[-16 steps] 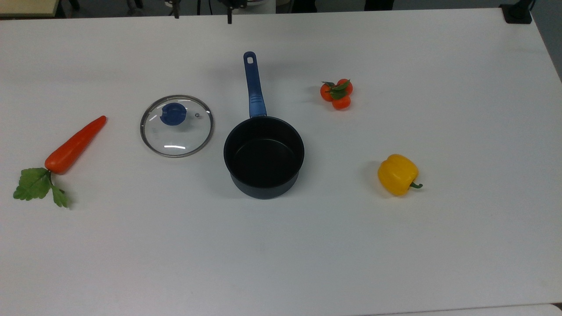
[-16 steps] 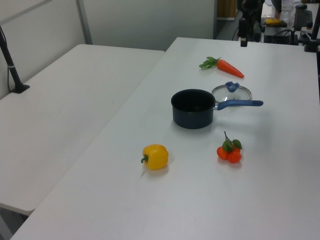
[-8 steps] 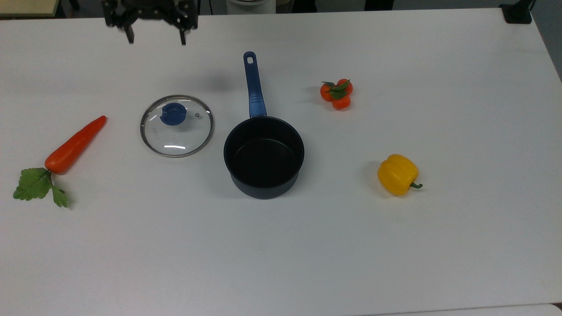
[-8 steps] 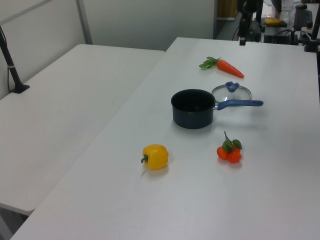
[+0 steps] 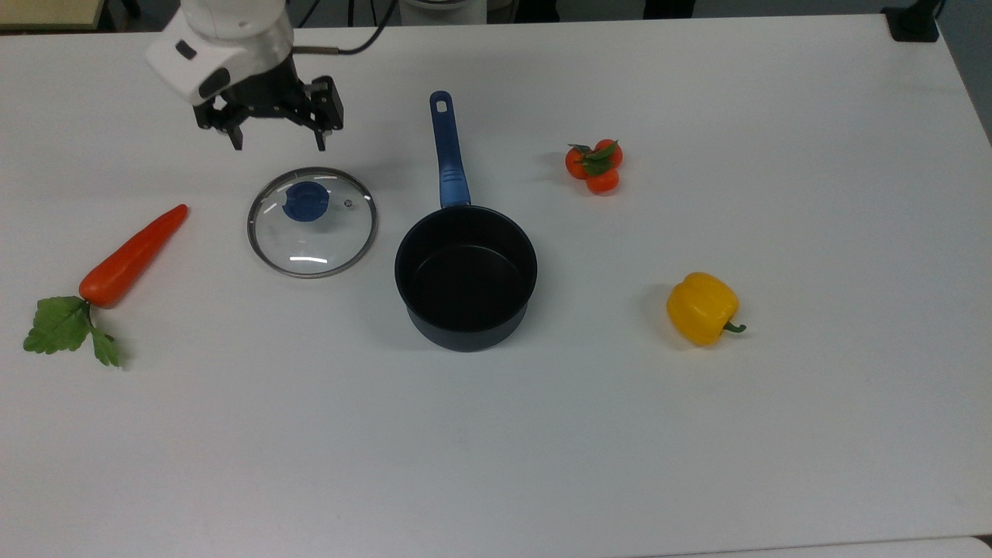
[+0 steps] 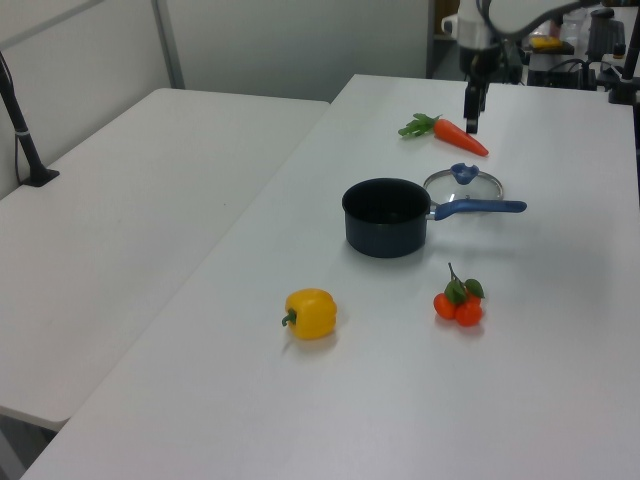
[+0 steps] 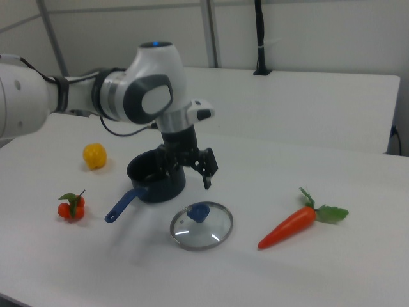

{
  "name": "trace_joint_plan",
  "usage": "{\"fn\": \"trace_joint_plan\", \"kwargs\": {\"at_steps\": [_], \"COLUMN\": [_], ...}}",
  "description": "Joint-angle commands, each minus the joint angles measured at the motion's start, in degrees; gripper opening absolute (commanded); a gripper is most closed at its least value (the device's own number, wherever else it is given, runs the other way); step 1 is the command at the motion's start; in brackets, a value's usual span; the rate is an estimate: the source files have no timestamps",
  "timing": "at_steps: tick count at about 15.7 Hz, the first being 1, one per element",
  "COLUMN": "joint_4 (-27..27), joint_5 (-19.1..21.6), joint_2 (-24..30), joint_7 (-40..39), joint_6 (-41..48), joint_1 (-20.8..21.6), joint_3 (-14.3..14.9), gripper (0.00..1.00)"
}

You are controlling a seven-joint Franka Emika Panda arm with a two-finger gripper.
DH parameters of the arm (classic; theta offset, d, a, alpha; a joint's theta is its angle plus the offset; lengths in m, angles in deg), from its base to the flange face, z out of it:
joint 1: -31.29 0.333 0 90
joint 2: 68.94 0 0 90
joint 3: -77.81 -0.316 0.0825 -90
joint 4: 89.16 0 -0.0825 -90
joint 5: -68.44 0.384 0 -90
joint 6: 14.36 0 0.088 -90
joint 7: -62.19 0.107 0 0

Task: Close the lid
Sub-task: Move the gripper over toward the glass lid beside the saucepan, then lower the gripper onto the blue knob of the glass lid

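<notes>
A white table (image 5: 542, 465) carries everything. The arm (image 7: 128, 96) reaches over it, and its gripper (image 5: 277, 143) hangs with fingers spread apart, empty, just above the lid (image 5: 312, 222) in the top view. The pot (image 5: 466, 277) stands open, its blue handle pointing up the top view. The lid lies flat on the table just beside the pot, on the top view's left, knob (image 5: 305, 201) up
</notes>
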Motion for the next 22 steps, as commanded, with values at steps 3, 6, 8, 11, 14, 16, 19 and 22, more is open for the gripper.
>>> {"fn": "trace_joint_plan", "kwargs": {"at_steps": [3,6,8,11,14,16,19,22], "joint_4": [-7.55,-7.55,-7.55,-7.55,-8.08,-8.34,-8.52,-8.61], "joint_5": [0.62,0.97,1.41,1.41,1.41,1.41,1.50,1.50], "joint_2": [-1.95,-3.27,-4.32,-4.51,-4.51,-4.51,-4.51,-4.59], "joint_7": [1.29,5.50,6.92,6.92,6.92,7.01,8.15,10.08], "joint_6": [-11.64,-13.76,-14.90,-14.90,-14.82,-14.82,-14.82,-14.82], "joint_1": [-0.57,-0.49,-0.57,-0.49,-0.40,-0.40,-0.49,-0.40], "joint_3": [0.16,0.16,0.16,0.16,0.16,0.16,0.16,0.16], "gripper": [1.00,1.00,0.96,0.82,0.79,0.77,0.73,0.71]}}
